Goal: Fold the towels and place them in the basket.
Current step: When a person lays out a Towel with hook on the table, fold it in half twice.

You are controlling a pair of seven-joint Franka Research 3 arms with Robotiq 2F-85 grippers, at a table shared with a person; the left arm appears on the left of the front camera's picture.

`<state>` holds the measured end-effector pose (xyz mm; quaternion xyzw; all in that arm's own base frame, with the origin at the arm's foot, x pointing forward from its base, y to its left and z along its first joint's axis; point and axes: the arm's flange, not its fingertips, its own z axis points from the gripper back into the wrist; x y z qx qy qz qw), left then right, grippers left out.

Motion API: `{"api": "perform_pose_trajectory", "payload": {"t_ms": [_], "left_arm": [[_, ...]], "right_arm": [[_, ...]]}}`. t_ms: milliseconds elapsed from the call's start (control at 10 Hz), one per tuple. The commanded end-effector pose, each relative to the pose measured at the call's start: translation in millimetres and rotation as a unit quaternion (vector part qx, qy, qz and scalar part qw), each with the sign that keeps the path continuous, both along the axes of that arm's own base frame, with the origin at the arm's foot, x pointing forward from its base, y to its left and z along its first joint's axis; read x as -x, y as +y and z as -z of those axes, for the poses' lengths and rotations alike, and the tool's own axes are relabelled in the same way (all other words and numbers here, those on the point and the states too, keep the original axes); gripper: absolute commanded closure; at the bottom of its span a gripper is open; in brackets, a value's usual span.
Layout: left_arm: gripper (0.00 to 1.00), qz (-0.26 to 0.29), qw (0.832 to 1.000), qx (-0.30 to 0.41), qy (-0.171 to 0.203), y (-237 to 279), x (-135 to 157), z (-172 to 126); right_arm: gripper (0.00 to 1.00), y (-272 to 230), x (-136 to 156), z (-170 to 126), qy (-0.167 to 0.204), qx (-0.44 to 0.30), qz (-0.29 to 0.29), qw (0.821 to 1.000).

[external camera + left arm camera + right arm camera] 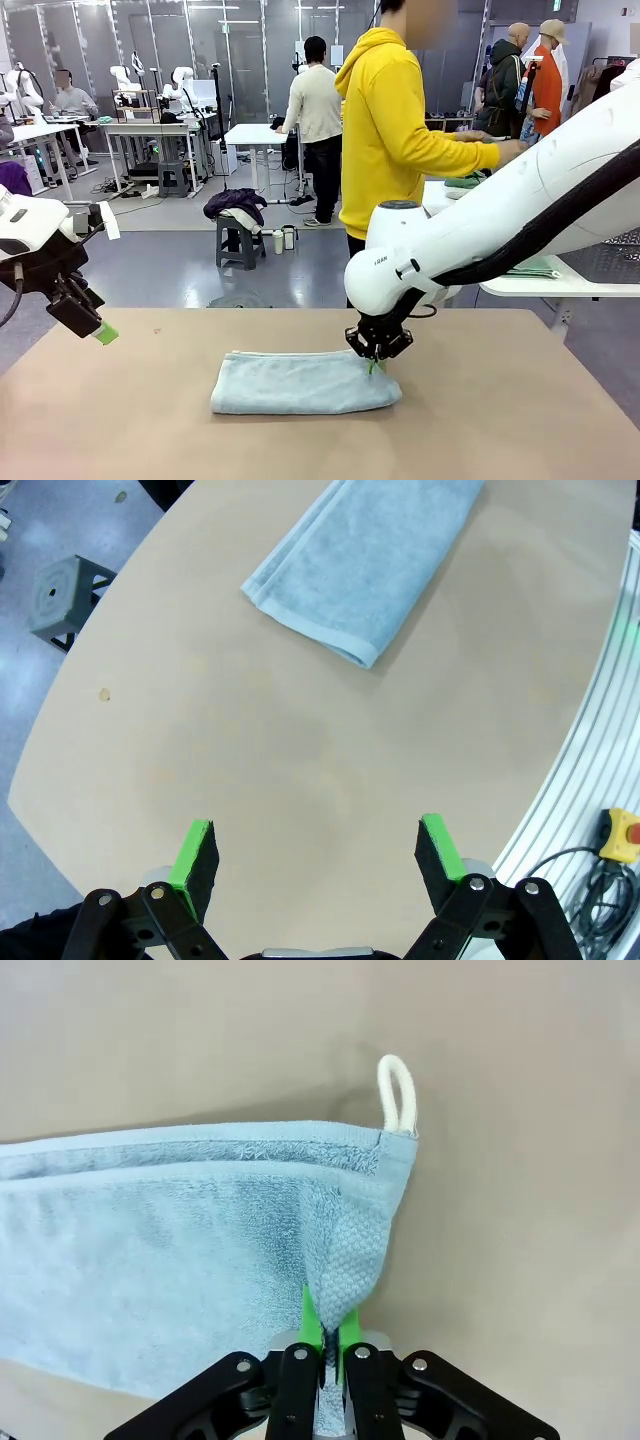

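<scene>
While the right gripper (325,1325) is clamped on the pale blue towel (300,385), the left gripper (318,845) hangs with its jaws wide apart.
Right fingers pinch a tuck of cloth at the towel's right end, low over the table (500,430). A white loop tag (397,1095) sticks out at a corner of that end. Towel lies folded in a long strip, mid-table. Left gripper holds nothing, at the table's left edge, well apart from the towel.

**Left gripper (318,845) wide open, towel (365,565) ahead**

You see the green pads (195,855) spread apart above the tan table (300,750). The folded grey-blue towel lies well ahead, held by the right gripper. A yellow-and-red button (622,832) sits past the table's edge.
</scene>
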<state>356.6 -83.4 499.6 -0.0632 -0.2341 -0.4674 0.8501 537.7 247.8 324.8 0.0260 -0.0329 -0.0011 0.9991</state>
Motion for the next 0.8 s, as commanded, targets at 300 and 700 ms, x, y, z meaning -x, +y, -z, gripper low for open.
{"api": "perform_pose_trajectory", "payload": {"t_ms": [300, 700], "left_arm": [[0.00, -0.010, 1.000, -0.002, 0.001, -1.1, 0.6, 1.7], [0.00, -0.010, 1.000, -0.002, 0.001, -1.1, 0.6, 1.7]], "right_arm": [[1.00, 34.9, 13.4, -73.6, -0.028, 0.045, -0.053, 0.997], [1.00, 113.3, 19.1, -87.8, -0.001, -0.021, -0.063, 0.998]]}}
